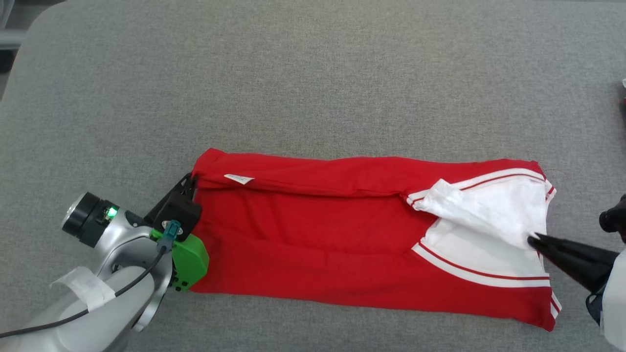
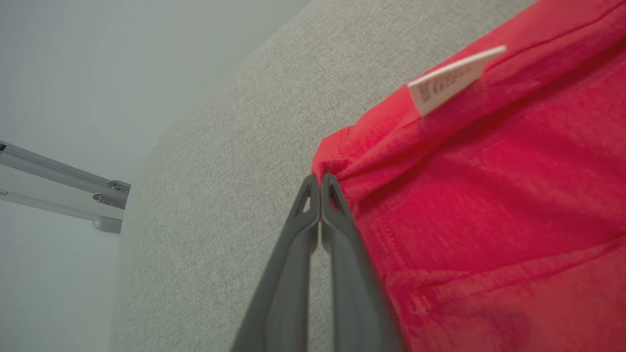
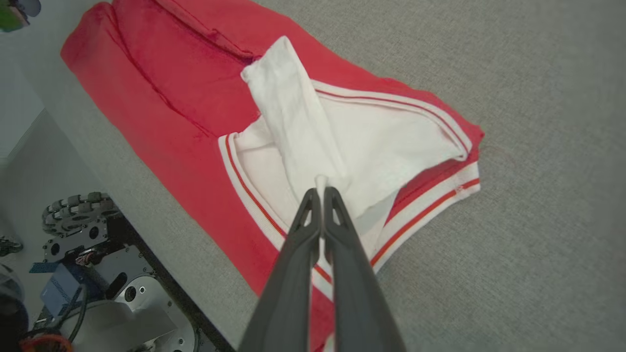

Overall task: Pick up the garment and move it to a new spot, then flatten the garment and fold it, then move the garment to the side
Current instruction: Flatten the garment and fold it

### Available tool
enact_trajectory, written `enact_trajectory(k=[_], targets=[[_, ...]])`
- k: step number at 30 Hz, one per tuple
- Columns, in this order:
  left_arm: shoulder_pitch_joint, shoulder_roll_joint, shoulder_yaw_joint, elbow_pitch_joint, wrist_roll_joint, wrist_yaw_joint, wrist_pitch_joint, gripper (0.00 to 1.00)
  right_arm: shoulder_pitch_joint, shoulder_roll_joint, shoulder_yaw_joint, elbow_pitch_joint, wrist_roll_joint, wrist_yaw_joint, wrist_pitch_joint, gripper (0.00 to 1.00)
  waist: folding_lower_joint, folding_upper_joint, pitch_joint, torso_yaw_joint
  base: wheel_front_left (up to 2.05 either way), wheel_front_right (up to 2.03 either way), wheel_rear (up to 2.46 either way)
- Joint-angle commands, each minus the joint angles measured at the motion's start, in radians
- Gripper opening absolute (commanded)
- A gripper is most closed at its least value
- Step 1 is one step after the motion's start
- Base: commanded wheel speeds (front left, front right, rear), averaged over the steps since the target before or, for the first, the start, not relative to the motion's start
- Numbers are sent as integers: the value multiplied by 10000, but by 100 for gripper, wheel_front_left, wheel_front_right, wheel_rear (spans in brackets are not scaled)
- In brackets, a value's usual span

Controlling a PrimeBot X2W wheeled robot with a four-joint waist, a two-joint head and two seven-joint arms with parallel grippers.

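Note:
The garment [image 1: 318,234] is red with a white, red-striped part [image 1: 489,215] at its right end. It lies as a long folded band across the grey table [image 1: 293,73]. My left gripper [image 1: 191,183] is at the band's far-left corner and is shut on the red hem [image 2: 328,161]. Beside that corner a white label [image 2: 452,78] sticks out. At the right end, my right gripper [image 1: 532,239] is shut on a raised fold of the white cloth [image 3: 303,127], pinched at the fingertips [image 3: 320,189].
Bare grey table surface stretches behind the garment and to its left. In the right wrist view the table's near edge runs at the lower left, with the robot's wheeled base [image 3: 78,220] below it. A metal rail [image 2: 63,190] shows beyond the table's left end.

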Motion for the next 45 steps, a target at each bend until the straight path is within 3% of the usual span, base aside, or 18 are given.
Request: enact_trajectory(k=[1,12,13,14,15,16,27,34,36,40,45], targets=[[198,48,11,44,-87,75,13,0,172,-10,45,-107,180,-9,160,0,0,0,-64,19,0,0,0],[742,115,-6,-23,-331,405,-66,0,816,136,-89,-318,840,-9,1182,0,0,0,-329,-59,0,0,0],[781,104,-21,-33,-360,421,-62,6,863,190,-81,-281,889,-9,1245,0,0,0,-342,-63,0,0,0],[827,92,-40,-33,-385,418,-29,45,885,237,-101,-254,846,-9,1276,0,0,0,-353,-63,0,0,0],[865,82,-34,-44,-408,446,-39,100,932,335,-135,-164,852,-9,1352,69,0,0,-360,-67,0,0,0],[908,77,-31,-49,-435,459,-42,100,1012,411,-115,-88,905,-9,1463,100,0,0,-366,-68,0,0,0],[1418,207,390,-410,-888,1009,-448,100,1204,1288,-578,86,397,-6,1717,100,0,0,-651,20,0,0,0],[2282,-147,1913,-1192,-1768,1763,-2008,100,1479,2440,-1211,317,-325,-6,821,100,0,0,-1111,119,0,0,0],[2614,-317,2528,-1532,-1877,1785,-2147,100,1615,2999,-1467,515,-580,-6,463,100,0,0,-1254,141,0,0,0],[3685,-1081,4654,-2619,-1563,1519,-2170,100,1555,4196,-1935,724,-1282,-6,-498,100,0,0,-1481,171,0,0,0],[5239,-2235,7015,-3160,-1110,150,-2168,100,1321,5747,-2056,1160,-1857,-6,-1685,100,0,0,-1889,71,0,0,0]])
